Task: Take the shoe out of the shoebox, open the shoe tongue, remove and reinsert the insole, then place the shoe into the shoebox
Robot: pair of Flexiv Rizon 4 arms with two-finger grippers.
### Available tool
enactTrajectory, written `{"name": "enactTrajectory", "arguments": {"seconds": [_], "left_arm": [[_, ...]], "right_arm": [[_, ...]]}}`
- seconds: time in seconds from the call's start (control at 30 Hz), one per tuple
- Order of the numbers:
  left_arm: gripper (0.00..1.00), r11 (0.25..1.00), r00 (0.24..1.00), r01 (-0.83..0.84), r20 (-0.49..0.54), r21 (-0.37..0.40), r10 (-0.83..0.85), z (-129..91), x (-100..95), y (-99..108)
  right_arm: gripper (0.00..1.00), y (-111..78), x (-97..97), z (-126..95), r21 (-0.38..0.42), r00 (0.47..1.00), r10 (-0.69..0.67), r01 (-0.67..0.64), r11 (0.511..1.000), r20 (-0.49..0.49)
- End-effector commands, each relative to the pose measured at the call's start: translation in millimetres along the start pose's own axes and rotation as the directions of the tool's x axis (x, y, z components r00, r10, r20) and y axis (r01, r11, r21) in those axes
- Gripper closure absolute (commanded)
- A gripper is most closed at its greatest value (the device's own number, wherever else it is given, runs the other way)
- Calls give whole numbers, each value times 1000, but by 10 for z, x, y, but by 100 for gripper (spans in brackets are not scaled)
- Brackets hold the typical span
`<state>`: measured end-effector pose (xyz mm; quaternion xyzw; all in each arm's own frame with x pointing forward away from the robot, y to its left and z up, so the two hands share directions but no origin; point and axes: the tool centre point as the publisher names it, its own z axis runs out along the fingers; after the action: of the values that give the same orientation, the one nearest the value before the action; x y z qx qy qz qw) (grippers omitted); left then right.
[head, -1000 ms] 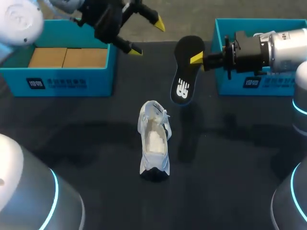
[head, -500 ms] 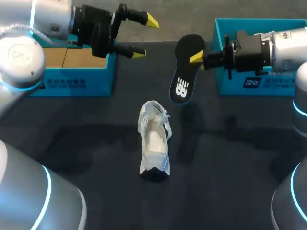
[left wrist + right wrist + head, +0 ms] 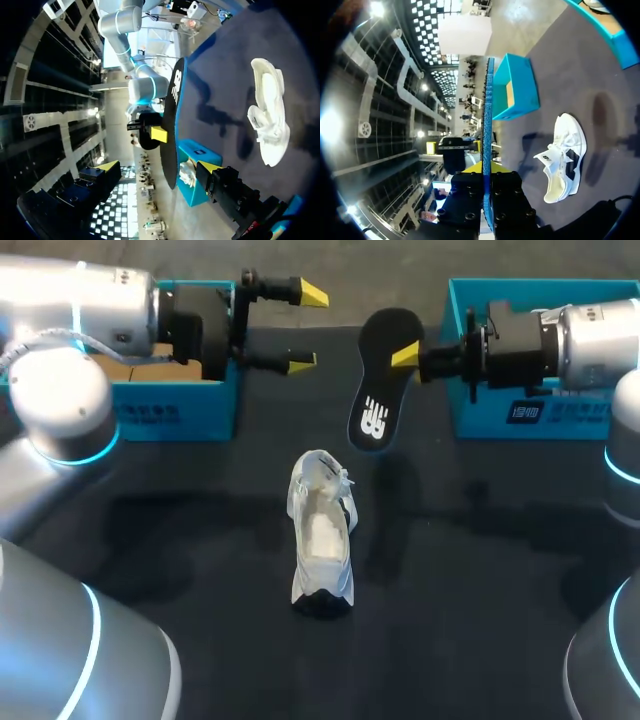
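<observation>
Shoe (image 3: 322, 532), item one: where do you have it?

— One white shoe, standing on its sole near the middle of the dark table (image 3: 170, 540). Its dark end points to the near edge and the laces to the far side. The mouth is open and pale lining shows inside. Nothing touches it.

Item two, the insole?

— One black insole (image 3: 383, 380) with a white mark and a blue edge. It is off the table, beyond the shoe and slightly right, upper end far and lower end hanging toward the shoe, well apart from it. My right gripper (image 3: 408, 355) has it clamped near the upper end. From that wrist I see it edge-on between the two fingers.

Item three, the other hand?

— My left gripper (image 3: 308, 327) is at the far side, left of the insole and not touching it. Its fingers are spread wide with nothing between them.

Containers?

— Two. The left blue box (image 3: 150, 412) is at the far left with brown card inside, beside my left arm. The right blue box (image 3: 560, 418) is at the far right, under my right arm.
</observation>
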<state>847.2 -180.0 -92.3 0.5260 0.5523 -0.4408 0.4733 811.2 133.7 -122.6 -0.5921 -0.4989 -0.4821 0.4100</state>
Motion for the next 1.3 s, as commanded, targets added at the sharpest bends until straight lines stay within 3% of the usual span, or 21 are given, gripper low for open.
{"name": "enactTrajectory", "arguments": {"seconds": [0.03, 0.27, 0.53, 1.03, 1.3], "left_arm": [[0, 1000, 990, 14, 138, 22, -17, 128, 118, 57], [0, 999, 988, 21, 150, 34, -26, 208, 241, 57], [0, 999, 985, 15, 171, 39, -21, 352, 236, 84], [47, 998, 982, 31, 185, 54, -40, 568, 243, 43], [58, 997, 981, 41, 185, 65, -52, 615, 263, 11]], "right_arm": [[100, 12, 0, 26, 7, 1000, -2, 2, 1000, -20], [100, -33, 27, 66, 16, 1000, 1, 0, 1000, -27], [100, -97, 27, 163, 45, 999, 8, -6, 999, -37], [100, -182, 18, 294, 73, 999, 16, -13, 997, -49], [100, -172, 36, 307, 68, 998, 14, -10, 998, -55]]}}
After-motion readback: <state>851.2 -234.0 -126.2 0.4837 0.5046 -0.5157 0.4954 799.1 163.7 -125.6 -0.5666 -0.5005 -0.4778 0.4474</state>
